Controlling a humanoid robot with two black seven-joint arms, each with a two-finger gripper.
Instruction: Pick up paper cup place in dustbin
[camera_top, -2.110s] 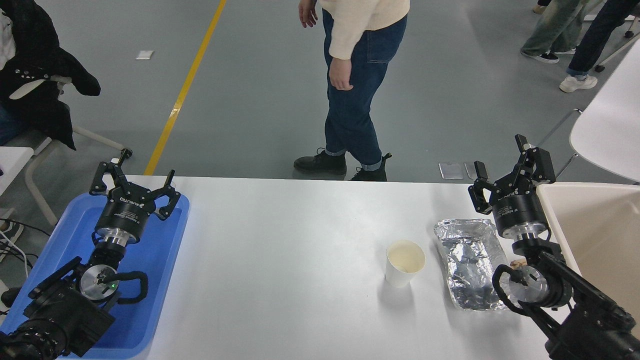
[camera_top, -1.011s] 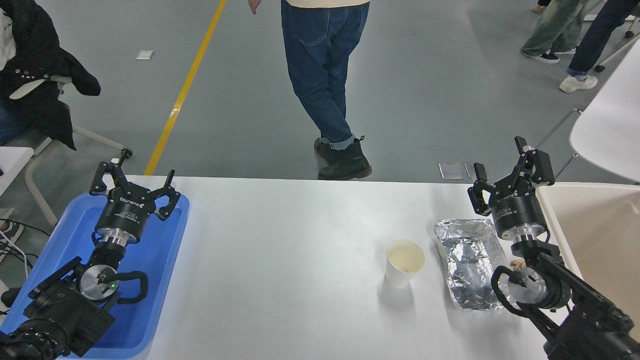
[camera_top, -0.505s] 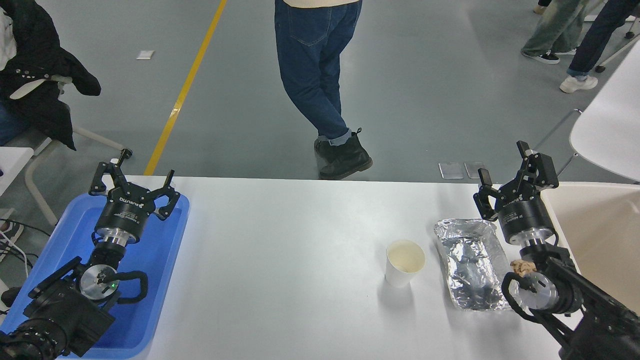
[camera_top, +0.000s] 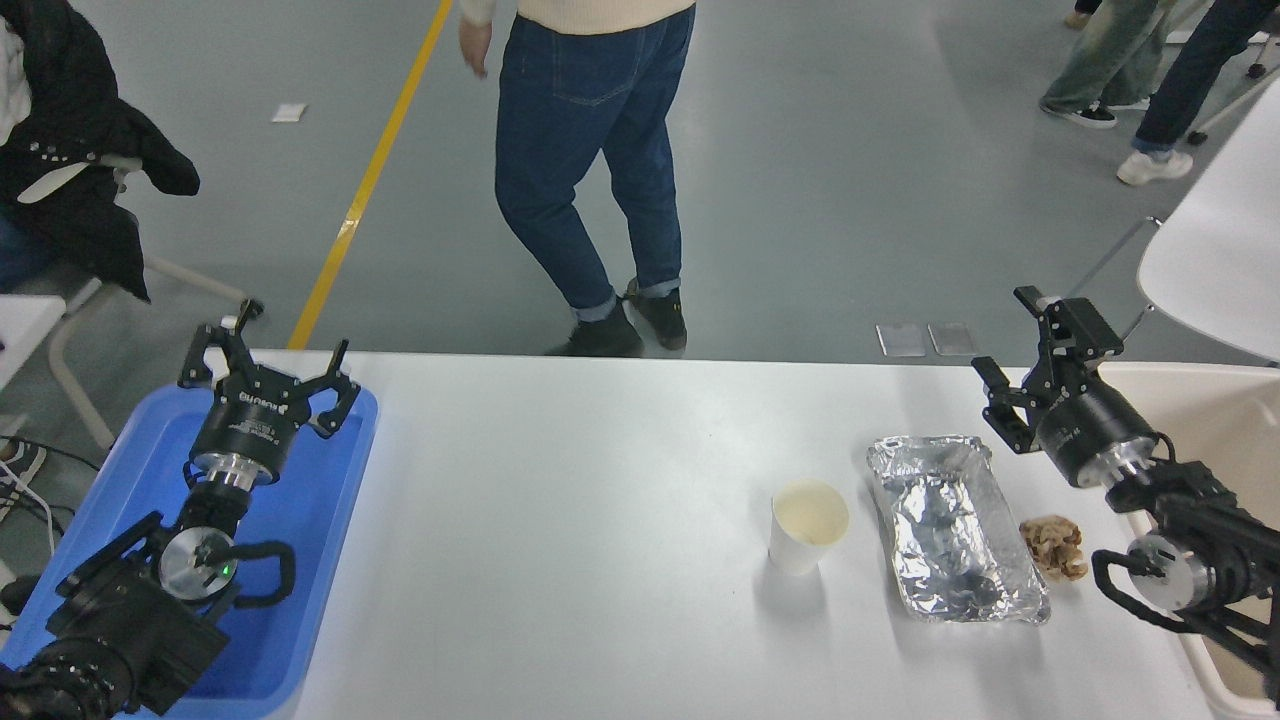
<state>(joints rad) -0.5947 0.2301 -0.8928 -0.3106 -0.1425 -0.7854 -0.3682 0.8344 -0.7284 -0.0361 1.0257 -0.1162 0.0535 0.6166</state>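
Observation:
The white paper cup (camera_top: 808, 525) stands upright on the white table, cream inside showing, right of centre. The cream-beige dustbin (camera_top: 1195, 400) sits at the table's right edge, partly behind my right arm. My right gripper (camera_top: 1008, 335) hovers open and empty near the table's far right edge, up and to the right of the cup and well apart from it, close to the dustbin's far-left corner. My left gripper (camera_top: 265, 355) rests open over the blue tray at the lower left.
A crumpled silver foil tray (camera_top: 950, 525) lies just right of the cup. A small brown crumpled lump (camera_top: 1053, 545) lies between foil and dustbin. The blue tray (camera_top: 310, 560) sits at left. A person in jeans (camera_top: 585, 160) walks beyond the far edge. A white chair (camera_top: 1215, 250) stands at far right.
My right arm has swung rightward and turned, uncovering the brown lump beside the foil tray. The person beyond the table has stepped leftward. The cup has stayed put.

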